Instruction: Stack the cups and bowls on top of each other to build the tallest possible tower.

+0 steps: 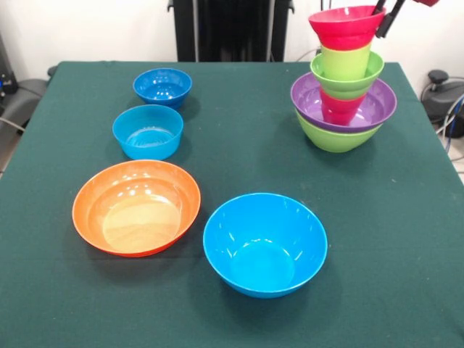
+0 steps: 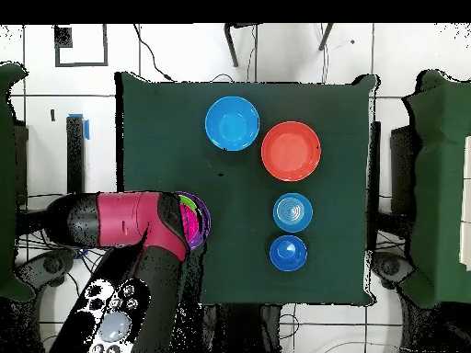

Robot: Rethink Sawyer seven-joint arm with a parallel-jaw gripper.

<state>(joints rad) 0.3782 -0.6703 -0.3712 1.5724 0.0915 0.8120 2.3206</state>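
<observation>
Gripper: upper right of the front frame, dark fingers reaching down at the rim of the small pink-red bowl; whether the jaws clasp that rim or stand clear of it cannot be told.

Tower: directly below the jaws, vertical axis. From the top: pink-red bowl, lime green cup, small lime green bowl, red cup, purple bowl, large lime green bowl on the counter.

Loose bowls: all left of the tower. Dark blue bowl, small light blue bowl, orange bowl, large light blue bowl.
</observation>
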